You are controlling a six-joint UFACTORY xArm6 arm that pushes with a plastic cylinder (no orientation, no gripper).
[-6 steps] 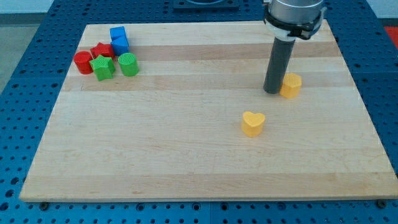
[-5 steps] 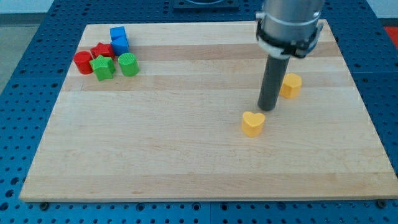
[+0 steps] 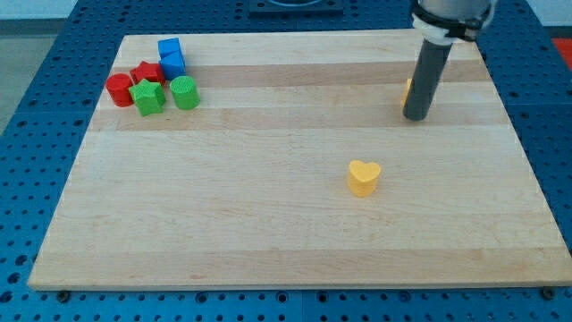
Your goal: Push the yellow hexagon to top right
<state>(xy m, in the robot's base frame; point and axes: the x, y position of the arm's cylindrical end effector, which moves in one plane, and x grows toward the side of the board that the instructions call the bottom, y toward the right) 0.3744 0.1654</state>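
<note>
The yellow hexagon (image 3: 407, 95) sits near the view's right, in the upper part of the wooden board (image 3: 268, 224). Only its left edge shows; the rest is hidden behind my rod. My tip (image 3: 416, 117) stands right in front of the hexagon, touching or nearly touching it. A yellow heart (image 3: 364, 177) lies below and to the left of my tip, well apart from it.
At the view's top left is a tight cluster: a blue cube (image 3: 171, 56), a red star-like block (image 3: 147, 72), a red cylinder (image 3: 119, 89), a green star (image 3: 147, 97) and a green cylinder (image 3: 185, 92). The board's right edge is near the hexagon.
My rod swung down-left toward the heart, then back up and right. The hexagon has moved up the board and is now mostly hidden behind the rod. The heart has not moved.
</note>
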